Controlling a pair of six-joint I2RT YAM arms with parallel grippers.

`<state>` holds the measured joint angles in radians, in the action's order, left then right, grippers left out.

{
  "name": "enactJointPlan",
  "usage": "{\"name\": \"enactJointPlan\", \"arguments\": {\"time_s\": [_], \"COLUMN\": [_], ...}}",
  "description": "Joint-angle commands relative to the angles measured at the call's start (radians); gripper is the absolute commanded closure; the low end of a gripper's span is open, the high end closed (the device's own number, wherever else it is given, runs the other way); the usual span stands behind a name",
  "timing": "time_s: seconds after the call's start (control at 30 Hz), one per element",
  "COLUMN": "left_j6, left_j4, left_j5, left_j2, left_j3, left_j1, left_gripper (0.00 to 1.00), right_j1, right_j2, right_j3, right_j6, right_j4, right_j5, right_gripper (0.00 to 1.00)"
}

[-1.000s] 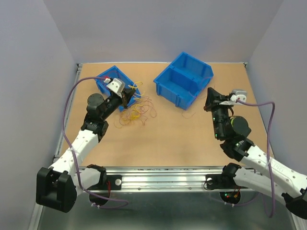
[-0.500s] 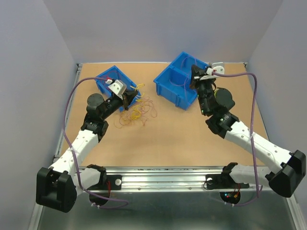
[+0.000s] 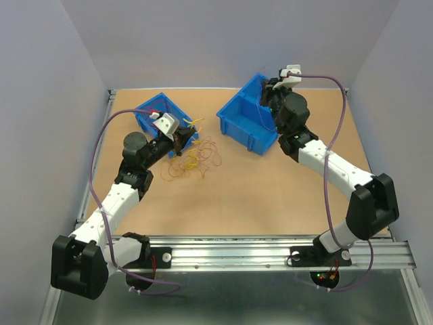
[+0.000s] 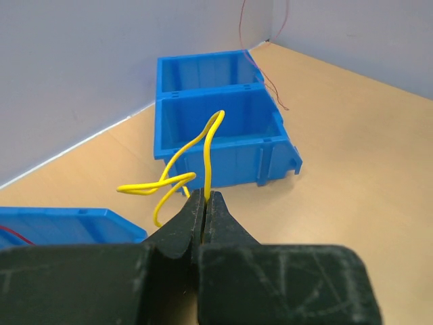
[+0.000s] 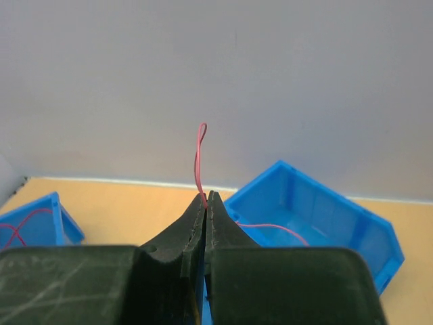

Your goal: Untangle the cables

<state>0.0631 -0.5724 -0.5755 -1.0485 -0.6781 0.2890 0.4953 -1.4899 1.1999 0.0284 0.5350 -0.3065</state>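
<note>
The cables (image 3: pixel 196 160) are thin red, orange and yellow wires in a loose tangle on the table, left of centre. My left gripper (image 3: pixel 180 140) hovers at the tangle's far-left edge. In the left wrist view it (image 4: pixel 205 196) is shut on a yellow cable (image 4: pixel 208 145) that loops up from the jaws. My right gripper (image 3: pixel 270 91) is high over the far side of the blue two-compartment bin (image 3: pixel 252 128). In the right wrist view it (image 5: pixel 207 196) is shut on a red cable (image 5: pixel 197 157), which hangs down towards the bin (image 4: pixel 254 66).
A small blue bin (image 3: pixel 147 108) stands at the far left behind the left gripper, with a red wire (image 5: pixel 19 227) in it. The two-compartment bin (image 4: pixel 223 135) is far centre-right. Grey walls close in the table on three sides.
My right arm has swung from the right side of the table back to above the two-compartment bin, with the red cable in it. The left gripper has hardly moved.
</note>
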Motion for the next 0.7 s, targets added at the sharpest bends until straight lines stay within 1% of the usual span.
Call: {"name": "enactJointPlan", "arguments": {"time_s": [0.0, 0.1, 0.13, 0.2, 0.33, 0.37, 0.4, 0.43, 0.5, 0.63, 0.67], "left_j6": [0.015, 0.015, 0.015, 0.015, 0.017, 0.015, 0.015, 0.017, 0.017, 0.017, 0.017], "left_j4": [-0.066, -0.063, -0.064, -0.064, -0.064, -0.064, -0.064, -0.064, -0.064, -0.064, -0.064], "left_j5": [-0.017, -0.017, -0.017, -0.018, -0.018, -0.017, -0.017, -0.017, -0.017, -0.017, -0.02], "left_j2": [0.008, 0.005, 0.004, 0.004, 0.004, 0.004, 0.001, 0.001, 0.002, 0.019, 0.021], "left_j3": [0.015, 0.014, 0.014, 0.014, 0.014, 0.014, 0.012, 0.012, 0.012, 0.017, 0.018], "left_j1": [0.004, 0.006, 0.006, 0.004, 0.006, 0.006, 0.007, 0.006, 0.006, 0.006, 0.007], "left_gripper": [1.0, 1.0, 1.0, 1.0, 1.0, 1.0, 1.0, 1.0, 1.0, 1.0, 1.0], "right_j1": [-0.023, -0.024, -0.024, -0.024, -0.024, -0.024, -0.024, -0.024, -0.023, -0.024, -0.024], "right_j2": [-0.097, -0.139, -0.145, -0.158, -0.21, -0.236, -0.245, -0.254, -0.247, -0.184, -0.162], "right_j3": [0.053, 0.017, -0.028, -0.062, -0.083, -0.077, -0.074, -0.071, -0.074, -0.109, -0.121], "right_j6": [0.064, 0.08, 0.09, 0.1, 0.114, 0.114, 0.114, 0.114, 0.12, 0.128, 0.133], "right_j4": [0.036, 0.074, 0.095, 0.131, 0.134, 0.132, 0.129, 0.128, 0.125, 0.12, 0.106], "right_j5": [0.03, 0.058, 0.067, 0.072, 0.061, 0.058, 0.05, 0.047, 0.046, 0.101, 0.118], "right_gripper": [0.99, 0.99, 0.99, 0.99, 0.99, 0.97, 0.92, 0.76, 0.69, 0.47, 0.43]}}
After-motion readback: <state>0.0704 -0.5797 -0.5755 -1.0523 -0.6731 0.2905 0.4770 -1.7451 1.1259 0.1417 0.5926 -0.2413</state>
